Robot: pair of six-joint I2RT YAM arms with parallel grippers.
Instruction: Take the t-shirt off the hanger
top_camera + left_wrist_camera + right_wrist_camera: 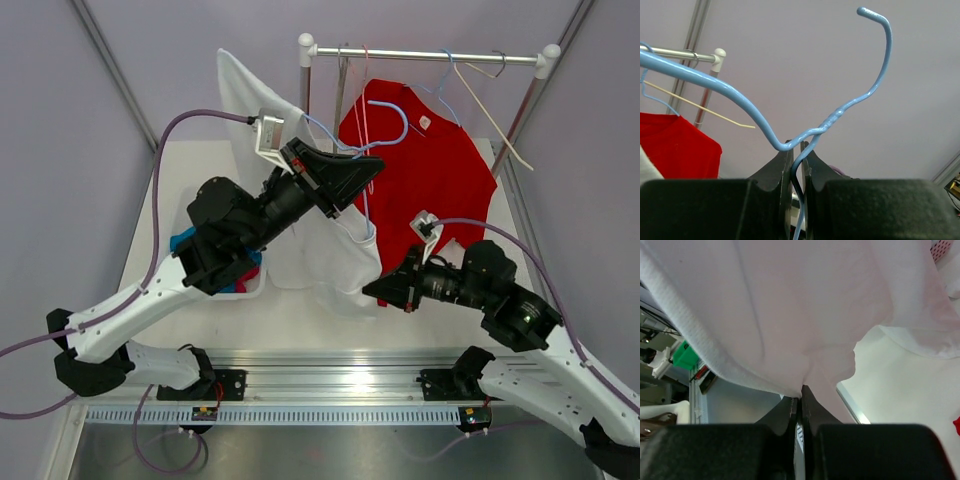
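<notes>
A white t-shirt hangs on a light blue wire hanger held in the air left of the rack. My left gripper is shut on the blue hanger just below its twisted neck, with the hook curving up above the jaws. My right gripper is shut on the white t-shirt's sleeve, which drapes over the jaws in the right wrist view. A red t-shirt hangs on the rack behind.
A metal clothes rack stands at the back with several empty wire hangers. A white bin with red and blue clothes sits under the left arm. The rack also shows in the left wrist view.
</notes>
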